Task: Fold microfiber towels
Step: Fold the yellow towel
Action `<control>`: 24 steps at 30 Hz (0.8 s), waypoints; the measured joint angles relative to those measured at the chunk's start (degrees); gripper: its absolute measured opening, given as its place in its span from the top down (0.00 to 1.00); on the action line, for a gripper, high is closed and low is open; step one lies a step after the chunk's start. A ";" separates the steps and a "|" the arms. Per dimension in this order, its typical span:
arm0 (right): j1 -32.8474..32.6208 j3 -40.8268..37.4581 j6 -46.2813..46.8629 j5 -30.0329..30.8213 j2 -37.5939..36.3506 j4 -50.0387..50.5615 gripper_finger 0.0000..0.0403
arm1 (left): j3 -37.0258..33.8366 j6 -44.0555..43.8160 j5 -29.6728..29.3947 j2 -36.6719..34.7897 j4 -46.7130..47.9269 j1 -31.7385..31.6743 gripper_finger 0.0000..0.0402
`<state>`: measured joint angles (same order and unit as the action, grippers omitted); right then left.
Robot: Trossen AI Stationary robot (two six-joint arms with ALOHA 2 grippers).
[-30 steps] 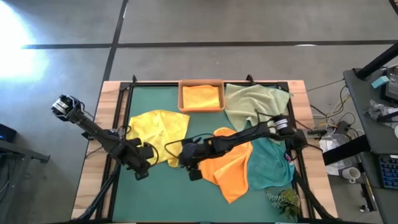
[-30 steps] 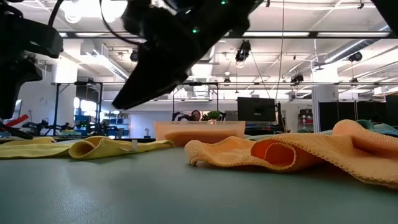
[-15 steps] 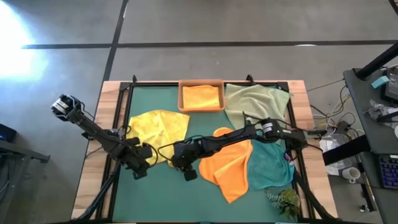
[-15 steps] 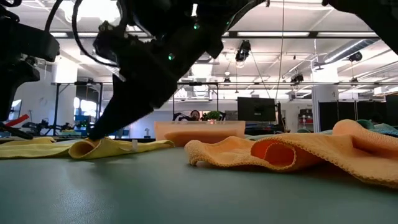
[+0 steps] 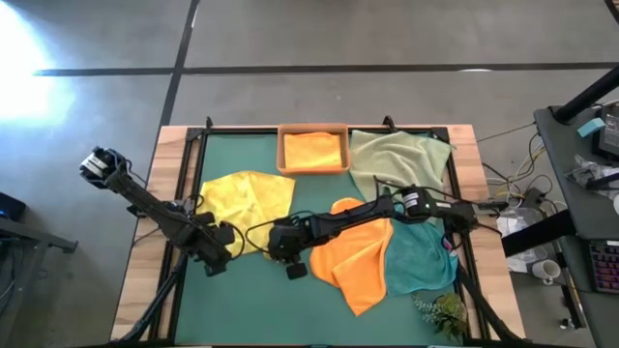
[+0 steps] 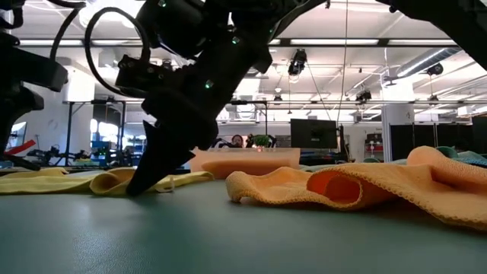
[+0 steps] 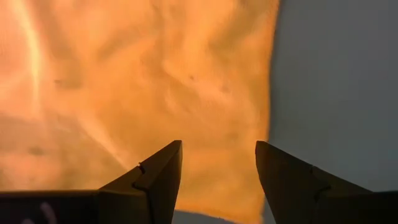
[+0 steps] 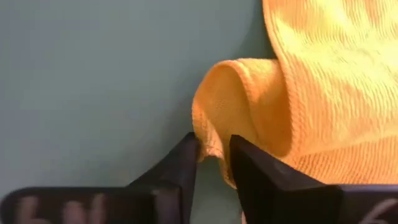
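The right gripper [image 5: 274,249] reaches across the bench [image 5: 464,155] to the 5 o'clock corner of the yellow towel [image 5: 244,200]. In the right wrist view its fingers [image 8: 180,171] are nearly pressed together, pinching a raised fold at that towel's edge [image 8: 214,134]. The low view shows the same gripper [image 6: 141,186] tip-down on the green mat [image 6: 228,236] at the fold.

The left gripper [image 5: 221,259] hovers over the 6 o'clock edge of the yellow towel, its fingers [image 7: 155,177] part open, with the cloth lying below them.

An orange towel [image 5: 358,261] lies crumpled at 4 o'clock from the mat's centre, partly under the right arm. The teal towel [image 5: 421,256] lies just beside it at 3 o'clock, touching it. The pale green towel [image 5: 392,159] lies toward 1 o'clock. A second orange towel [image 5: 312,150] lies folded in the plastic tray [image 5: 312,170] at 12 o'clock.
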<state>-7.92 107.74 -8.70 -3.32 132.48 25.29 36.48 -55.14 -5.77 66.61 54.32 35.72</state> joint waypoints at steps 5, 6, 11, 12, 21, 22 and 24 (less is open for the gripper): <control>-0.02 -0.02 1.23 -0.21 -0.02 0.73 0.96 | 0.29 0.36 5.15 0.00 -0.11 4.71 0.53; -0.01 -0.04 1.28 -0.21 -0.02 0.77 0.97 | 0.29 0.26 5.57 0.00 -0.14 6.29 0.53; 0.00 -0.10 2.72 -0.14 -0.02 0.84 0.97 | 0.29 -0.08 5.75 0.00 -1.71 14.17 0.53; 0.00 -0.12 2.70 -0.12 -0.02 0.84 0.98 | 0.22 -0.08 5.63 0.00 -1.69 15.21 0.53; 0.04 -0.16 2.72 -0.32 -0.02 0.86 0.98 | -0.19 0.00 2.53 4.40 -1.81 16.35 0.53; 0.04 -0.17 2.72 -0.35 -0.02 0.86 0.98 | -0.19 0.11 2.51 5.24 -1.81 16.35 0.53; 0.09 -0.18 2.66 -0.93 -0.02 0.84 0.98 | -0.21 0.41 2.42 7.35 -1.81 16.35 0.53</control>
<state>-7.83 107.57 -6.04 -4.25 132.46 26.13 36.27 -54.73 -3.36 73.96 52.51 52.07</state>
